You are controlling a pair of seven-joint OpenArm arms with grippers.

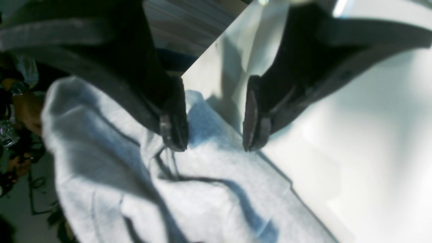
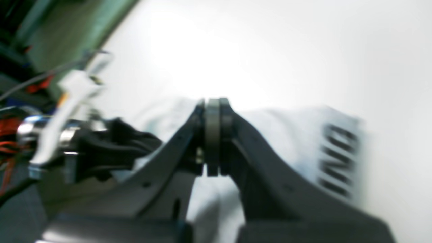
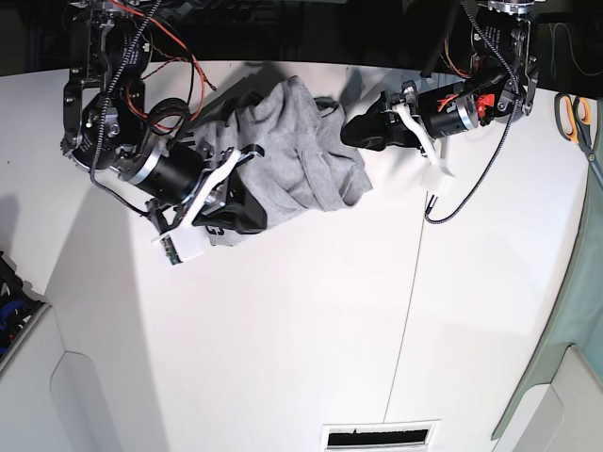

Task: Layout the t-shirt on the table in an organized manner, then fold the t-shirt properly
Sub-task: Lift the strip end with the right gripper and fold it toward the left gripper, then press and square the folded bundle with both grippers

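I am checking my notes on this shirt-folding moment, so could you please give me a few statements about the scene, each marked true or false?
1. The t-shirt lies flat and fully spread. False: it is bunched in a heap near the table's far edge.
2. The left pincer is open, its jaws apart above the grey fabric. True.
3. The right pincer is wide open. False: its jaws are shut together, by the shirt; whether cloth is pinched between them cannot be told.
4. Black block lettering shows on the shirt in the right wrist view. True.
5. Scissors with orange handles lie on the shirt. False: they rest on the table's edge, apart from it.
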